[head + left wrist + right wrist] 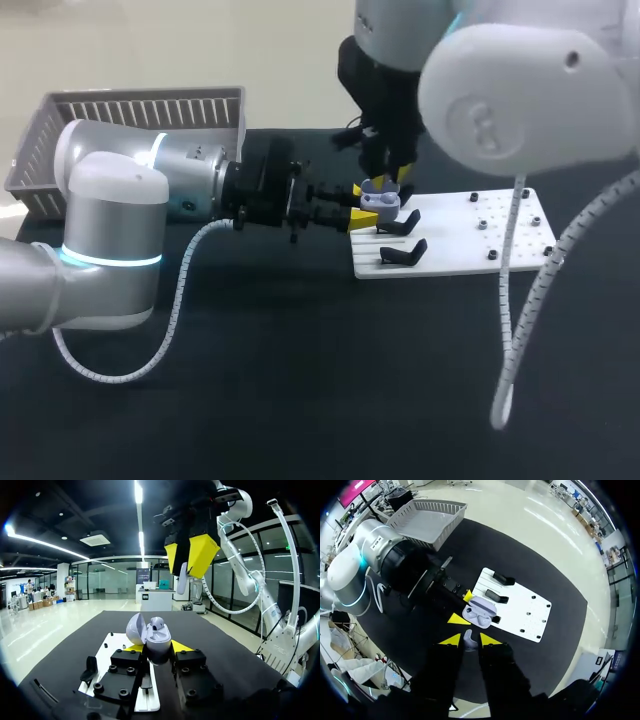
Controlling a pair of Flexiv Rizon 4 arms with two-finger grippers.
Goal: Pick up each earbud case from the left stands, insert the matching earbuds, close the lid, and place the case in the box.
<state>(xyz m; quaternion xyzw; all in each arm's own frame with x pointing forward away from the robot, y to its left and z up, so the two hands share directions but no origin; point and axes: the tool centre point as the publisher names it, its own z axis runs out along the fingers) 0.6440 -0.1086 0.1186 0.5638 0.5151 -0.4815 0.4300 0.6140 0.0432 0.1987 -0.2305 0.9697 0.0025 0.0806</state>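
- Two claws meet over the far-left corner of the white board (460, 240), which lies on the dark tabletop (300, 380).
- The left arm comes in level from the left. Its left claw (157, 648) is clamped on the earbud case (480, 615), one yellow tip on each side of the lower shell.
- The case is pale lilac and is held just above the board's left end, clear of the stands. Its lid is swung open and stands upright to the left of the shell in the left wrist view.
- Something rounded sits in the shell, but whether it is an earbud already seated cannot be told.
- The right arm comes down from the upper right. Its right claw (470, 640) points straight down and hangs directly above the open case without touching it.
- The right claw's fingers stand narrow, pinching a small pale earbud (181, 577) between the yellow tips — its lower end pokes out below them.
- Two black stands (405, 222) (405, 252) sit on the board just beside the held case, both bare.
- The grey slatted box (140, 110) rests at the tabletop's far left, behind the left arm and well apart from the board.
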